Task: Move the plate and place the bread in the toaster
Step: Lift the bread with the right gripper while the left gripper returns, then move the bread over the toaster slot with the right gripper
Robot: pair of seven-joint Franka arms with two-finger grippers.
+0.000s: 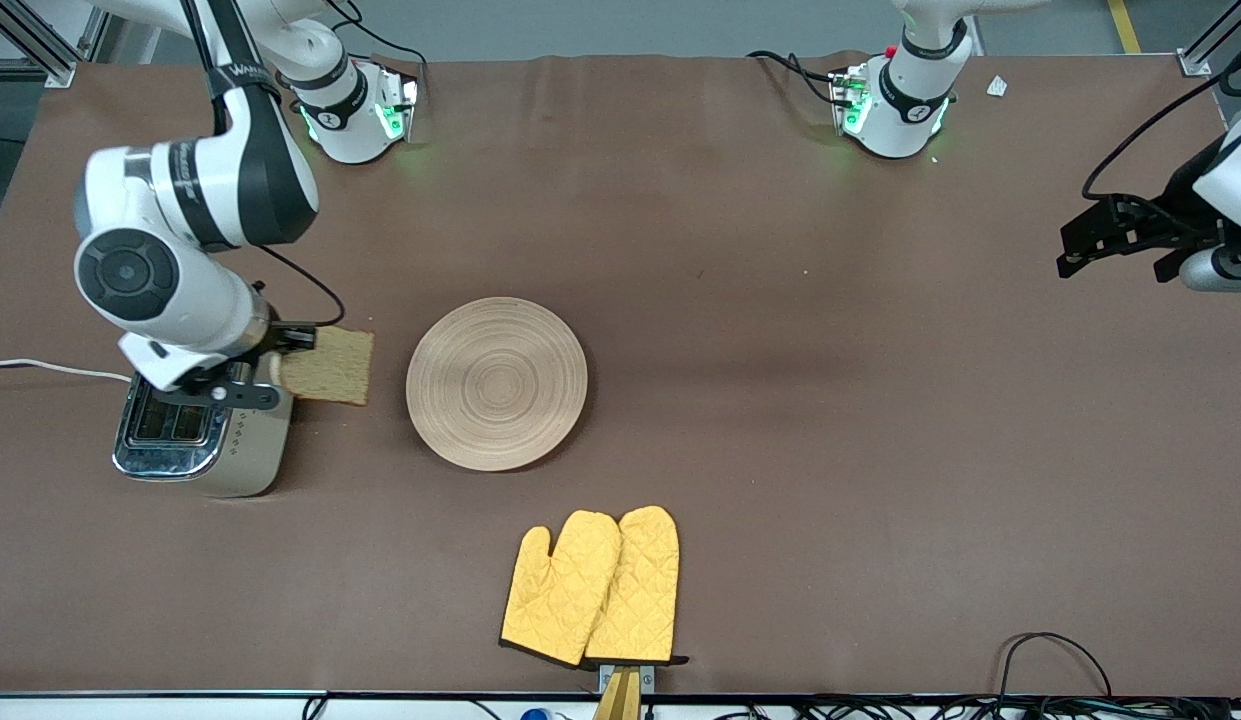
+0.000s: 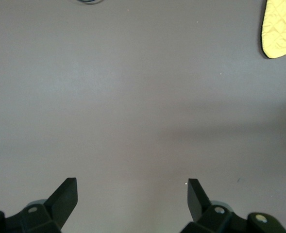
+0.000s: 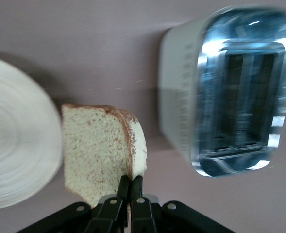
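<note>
My right gripper [image 1: 298, 340] is shut on the edge of the brown speckled bread [image 1: 330, 365] and holds the slice in the air between the toaster [image 1: 195, 440] and the plate [image 1: 496, 383]. In the right wrist view the fingers pinch the bread [image 3: 101, 150] at its crust, with the gripper [image 3: 130, 182] beside the toaster's chrome top [image 3: 230, 92], whose two slots look empty. The wooden plate [image 3: 11, 150] lies flat near the table's middle. My left gripper [image 1: 1075, 250] waits open and empty over the table's left-arm end; it also shows in the left wrist view [image 2: 133, 187].
A pair of yellow oven mitts [image 1: 592, 588] lies near the table's front edge, nearer the camera than the plate; one shows in the left wrist view [image 2: 278, 26]. The toaster's white cord [image 1: 50, 367] runs off the right arm's end of the table.
</note>
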